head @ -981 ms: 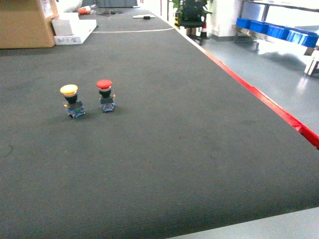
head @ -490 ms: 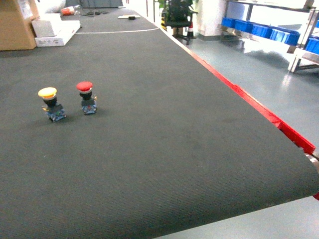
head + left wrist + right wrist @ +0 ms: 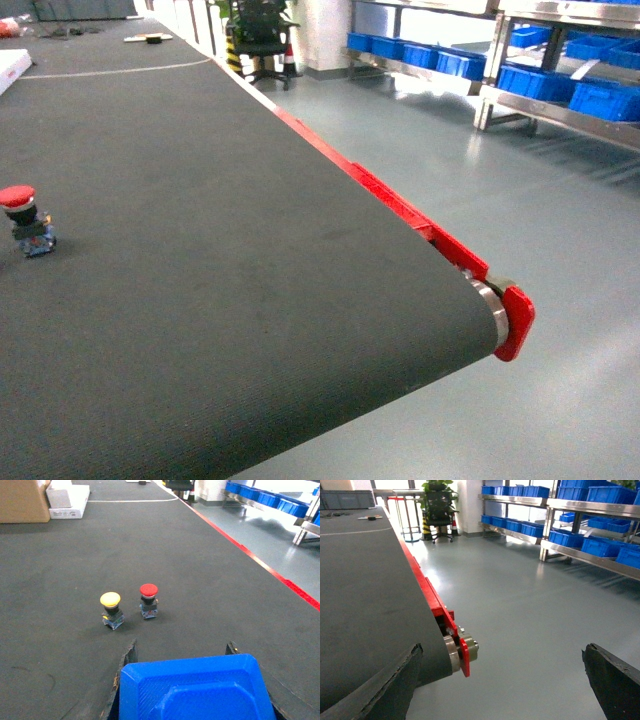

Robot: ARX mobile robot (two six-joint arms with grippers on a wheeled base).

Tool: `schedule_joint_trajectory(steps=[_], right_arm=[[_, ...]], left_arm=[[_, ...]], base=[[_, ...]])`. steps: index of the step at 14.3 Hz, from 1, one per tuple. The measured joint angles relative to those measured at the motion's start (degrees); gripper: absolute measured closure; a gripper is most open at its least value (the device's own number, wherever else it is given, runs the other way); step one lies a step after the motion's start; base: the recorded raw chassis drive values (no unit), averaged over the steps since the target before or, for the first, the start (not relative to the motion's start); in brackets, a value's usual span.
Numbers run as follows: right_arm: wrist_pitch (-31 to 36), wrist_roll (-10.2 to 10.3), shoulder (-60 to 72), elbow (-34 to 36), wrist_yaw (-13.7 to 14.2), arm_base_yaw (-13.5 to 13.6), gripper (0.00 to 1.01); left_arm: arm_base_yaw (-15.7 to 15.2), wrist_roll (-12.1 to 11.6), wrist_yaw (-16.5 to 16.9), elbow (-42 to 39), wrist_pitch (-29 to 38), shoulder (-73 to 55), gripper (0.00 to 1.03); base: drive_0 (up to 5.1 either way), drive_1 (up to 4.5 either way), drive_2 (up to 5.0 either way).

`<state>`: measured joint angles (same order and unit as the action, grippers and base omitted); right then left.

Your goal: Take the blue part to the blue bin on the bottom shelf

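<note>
Our left gripper (image 3: 182, 652) clamps the blue part (image 3: 195, 690), which fills the space between its fingers. Ahead of it on the belt (image 3: 60, 570) stand a yellow button (image 3: 111, 610) and a red button (image 3: 148, 600), apart from the part. Our right gripper (image 3: 505, 680) is spread wide and empty over the floor past the belt end. Blue bins (image 3: 605, 547) sit on racks (image 3: 580, 555) far ahead of it to the right. We judge transport is underway: hold the clamp firm, drive smoothly, and approach the bottom shelf squarely.

Belt (image 3: 200, 300) as landmark: two push-buttons (image 3: 111, 610) (image 3: 148, 600) side by side on it; rack (image 3: 560, 100) with bins (image 3: 600, 98) well off right, across floor (image 3: 560, 220).
</note>
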<state>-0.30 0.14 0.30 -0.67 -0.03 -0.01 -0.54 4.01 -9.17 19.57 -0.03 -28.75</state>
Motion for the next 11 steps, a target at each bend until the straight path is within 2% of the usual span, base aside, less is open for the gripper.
schedule_joint_trajectory(steps=[11], right_arm=[[0.0, 0.0, 0.0, 0.0, 0.0, 0.0, 0.03]], left_arm=[[0.0, 0.0, 0.0, 0.0, 0.0, 0.0, 0.59]], base=[[-1.6, -1.63, -1.6]])
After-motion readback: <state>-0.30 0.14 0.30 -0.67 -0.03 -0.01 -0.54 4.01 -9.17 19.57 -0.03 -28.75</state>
